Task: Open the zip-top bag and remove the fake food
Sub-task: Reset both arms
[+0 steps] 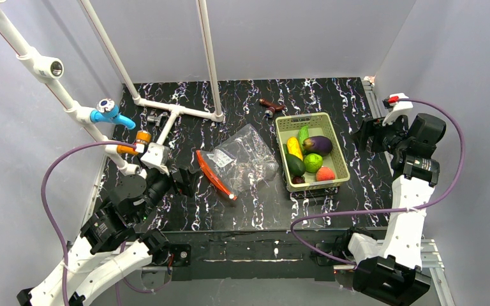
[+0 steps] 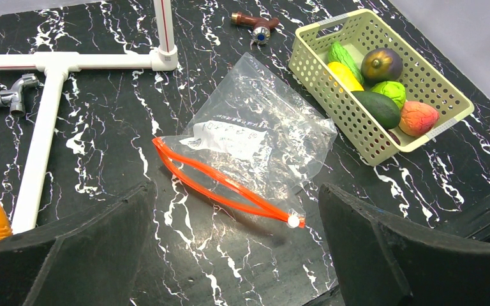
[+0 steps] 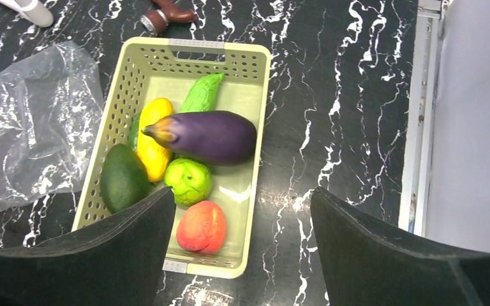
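Observation:
The zip-top bag (image 1: pixel 245 159) (image 2: pixel 255 137) lies flat and crinkled on the black marbled table, and I see nothing inside it. Its red-orange zipper strip (image 2: pixel 223 185) gapes apart along the near-left edge. The fake food sits in the yellow-green basket (image 1: pixel 341 162) (image 3: pixel 118 121): purple eggplant (image 3: pixel 207 136), yellow piece (image 3: pixel 154 137), cucumber (image 3: pixel 202 94), avocado (image 3: pixel 122 185), green round fruit (image 3: pixel 189 180) and red-orange tomato (image 3: pixel 201 226). My left gripper (image 1: pixel 182 180) (image 2: pixel 236 248) hangs open just left of the zipper, holding nothing. My right gripper (image 1: pixel 365 135) (image 3: pixel 242 248) is open to the right of the basket, holding nothing.
A brown object with a handle (image 1: pixel 271 106) (image 2: pixel 255 25) lies behind the basket. A white pipe frame (image 1: pixel 178 109) (image 2: pixel 44 115) stands at the back left, with a metal fitting (image 2: pixel 6 94), an orange part (image 1: pixel 141 138) and a blue valve (image 1: pixel 111 115) near it. Grey walls enclose the table.

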Controlling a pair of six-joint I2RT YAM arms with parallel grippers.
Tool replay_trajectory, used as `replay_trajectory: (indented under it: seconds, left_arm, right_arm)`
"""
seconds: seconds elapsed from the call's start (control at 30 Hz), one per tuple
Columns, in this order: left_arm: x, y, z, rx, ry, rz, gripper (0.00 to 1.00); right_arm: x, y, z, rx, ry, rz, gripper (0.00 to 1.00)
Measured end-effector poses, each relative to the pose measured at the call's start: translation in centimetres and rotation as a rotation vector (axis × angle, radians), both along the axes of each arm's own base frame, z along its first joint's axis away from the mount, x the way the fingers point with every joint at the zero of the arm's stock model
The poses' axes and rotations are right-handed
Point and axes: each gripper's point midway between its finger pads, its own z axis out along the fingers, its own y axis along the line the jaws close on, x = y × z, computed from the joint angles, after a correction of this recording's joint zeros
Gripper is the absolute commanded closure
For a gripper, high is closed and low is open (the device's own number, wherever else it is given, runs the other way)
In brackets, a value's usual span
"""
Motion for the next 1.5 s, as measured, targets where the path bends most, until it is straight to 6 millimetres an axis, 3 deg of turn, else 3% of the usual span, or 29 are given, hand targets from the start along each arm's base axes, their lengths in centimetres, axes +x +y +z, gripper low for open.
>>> replay_trajectory:
  seconds: [0.7, 0.87, 0.93, 1.2, 1.5]
  left_arm:
    - [0.0, 0.0, 0.0, -0.001, -0.002, 0.0, 0.0]
    - [0.0, 0.0, 0.0, -0.001, -0.001, 0.0, 0.0]
    - [0.0, 0.0, 0.0, -0.001, -0.001, 0.0, 0.0]
    - [0.0, 0.0, 0.0, -0.002, -0.002, 0.001, 0.01]
    - [0.0, 0.1, -0.2, 0.003, 0.001, 0.004, 0.0]
  right_arm:
    - [0.1, -1.4, -0.5, -0.037, 0.018, -0.074, 0.16]
    - [-2.2, 6.0, 1.1, 0.198, -0.018, 0.334, 0.16]
    - [-3.0, 7.5, 1.6, 0.264, -0.012, 0.425, 0.16]
    - [-4.3, 9.0, 1.6, 0.4, 0.06, 0.519, 0.16]
    - [-4.8, 9.3, 2.7, 0.378, 0.005, 0.553, 0.16]
